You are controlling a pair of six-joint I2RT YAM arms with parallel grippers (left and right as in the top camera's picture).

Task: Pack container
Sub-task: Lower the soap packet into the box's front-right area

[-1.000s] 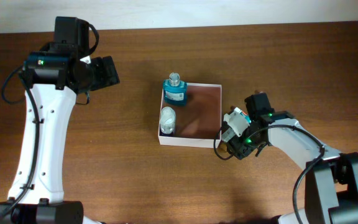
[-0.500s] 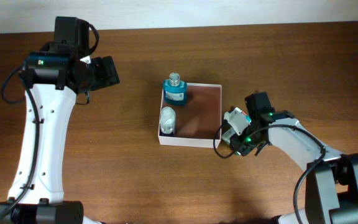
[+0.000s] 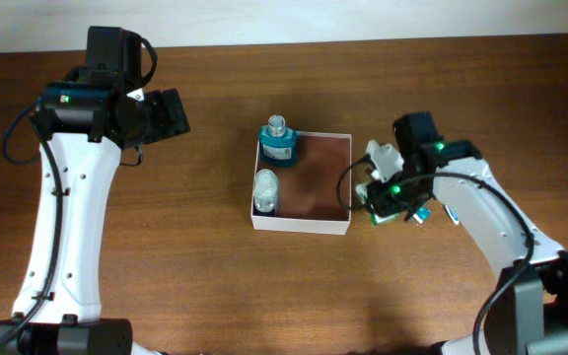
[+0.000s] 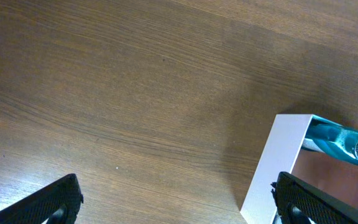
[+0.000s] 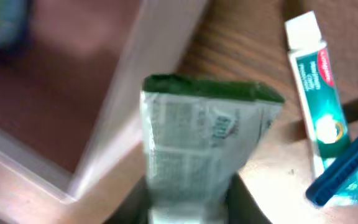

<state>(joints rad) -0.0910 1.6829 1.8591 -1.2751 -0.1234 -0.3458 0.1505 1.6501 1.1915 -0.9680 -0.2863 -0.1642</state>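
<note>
The container (image 3: pixel 301 225), a shallow square box with white walls and a reddish-brown floor, sits mid-table. A teal bottle (image 3: pixel 279 145) stands at its far left corner and a small white bottle (image 3: pixel 265 189) against its left wall. Just right of the box, my right gripper (image 3: pixel 383 192) is shut on a flat grey-white packet with a green end (image 5: pixel 207 137). In the right wrist view the packet sticks up between the fingers beside the container's wall (image 5: pixel 135 93). My left gripper (image 3: pixel 171 113) hangs open far to the left, with nothing between its fingers (image 4: pixel 45 202).
A teal-and-white toothpaste tube (image 5: pixel 316 81) and a blue stick-like item (image 5: pixel 347 165) lie on the wooden table right of the packet. The left wrist view shows the container's white corner (image 4: pixel 272 162) and the teal bottle (image 4: pixel 337 140).
My right gripper has closed on the packet and moved up and slightly right with it, alongside the container's right wall. The left arm has stayed still.
</note>
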